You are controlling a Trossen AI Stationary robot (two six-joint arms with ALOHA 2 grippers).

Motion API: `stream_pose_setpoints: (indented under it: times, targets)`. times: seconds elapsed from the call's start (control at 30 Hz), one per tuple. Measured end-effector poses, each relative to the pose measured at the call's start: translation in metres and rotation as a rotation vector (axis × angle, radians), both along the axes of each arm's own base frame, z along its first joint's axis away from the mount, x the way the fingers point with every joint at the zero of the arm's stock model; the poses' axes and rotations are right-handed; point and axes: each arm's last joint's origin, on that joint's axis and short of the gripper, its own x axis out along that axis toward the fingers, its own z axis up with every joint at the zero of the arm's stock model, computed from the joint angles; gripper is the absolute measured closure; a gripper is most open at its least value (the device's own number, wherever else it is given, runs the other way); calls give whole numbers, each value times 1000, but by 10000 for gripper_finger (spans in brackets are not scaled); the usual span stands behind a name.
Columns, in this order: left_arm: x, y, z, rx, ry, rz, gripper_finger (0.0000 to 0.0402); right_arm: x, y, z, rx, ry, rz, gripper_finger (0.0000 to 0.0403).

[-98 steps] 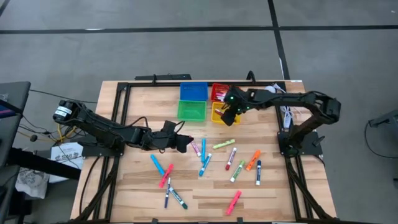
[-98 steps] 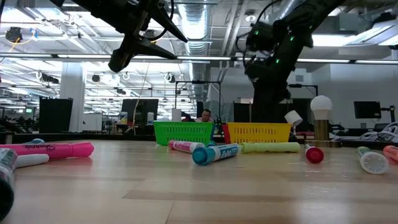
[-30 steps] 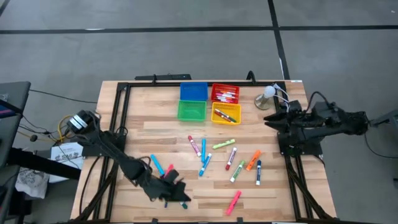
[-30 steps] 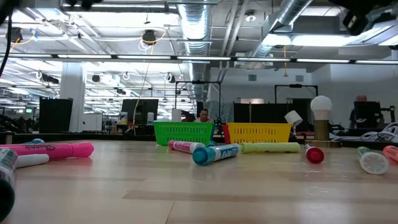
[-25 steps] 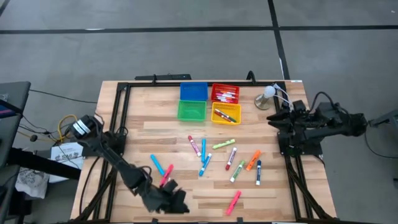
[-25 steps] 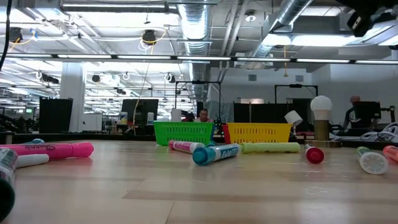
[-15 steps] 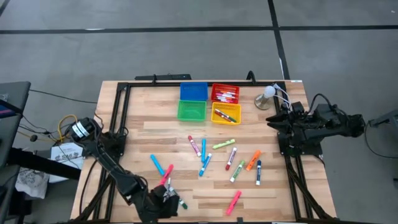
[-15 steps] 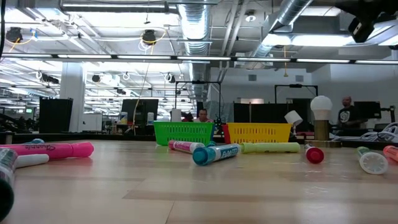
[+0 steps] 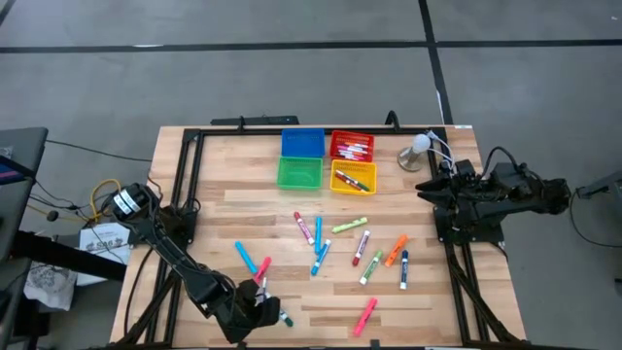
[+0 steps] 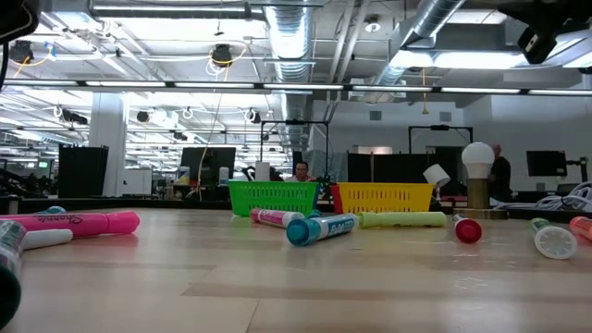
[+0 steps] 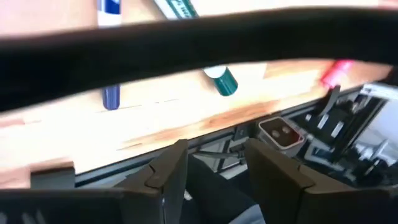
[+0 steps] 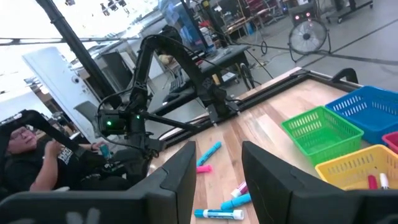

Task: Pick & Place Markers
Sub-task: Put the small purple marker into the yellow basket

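Note:
Several markers (image 9: 317, 243) with pink, blue, green and orange caps lie flat on the wooden table's middle. My left gripper (image 9: 256, 313) hangs slanted down over the near edge, left of centre. It is open with nothing between its fingers (image 11: 216, 149). A green-capped marker (image 11: 221, 81) and a blue-tipped marker (image 11: 111, 93) lie just beyond it. My right gripper (image 9: 426, 187) waits at the table's right edge, level and mostly shut, with nothing in it.
Blue (image 9: 302, 143), green (image 9: 298, 172), red (image 9: 351, 146) and yellow (image 9: 352, 177) bins stand at the far middle; the red and yellow ones hold markers. A white lamp (image 9: 418, 146) stands at the far right. A black frame rail (image 9: 185, 194) borders the table.
My left gripper has gone toward the table's near edge and down, and its wrist has rolled and tipped. It now hangs over the two markers nearest that edge. Its fingers have kept the same gap.

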Motion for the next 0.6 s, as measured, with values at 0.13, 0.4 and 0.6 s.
stream_pose_setpoints:
  times: [0.13, 0.4, 0.6]
  targets:
    - [0, 0, 0, 74, -42, -104, 240, 0, 0, 0, 0, 4, 1, 284]
    - [1, -2, 1, 23, -29, -99, 240, 0, 0, 0, 1, 4, 1, 284]
    - [-1, 6, -4, 22, 89, -50, 240, 0, 0, 0, 0, 4, -5, 284]
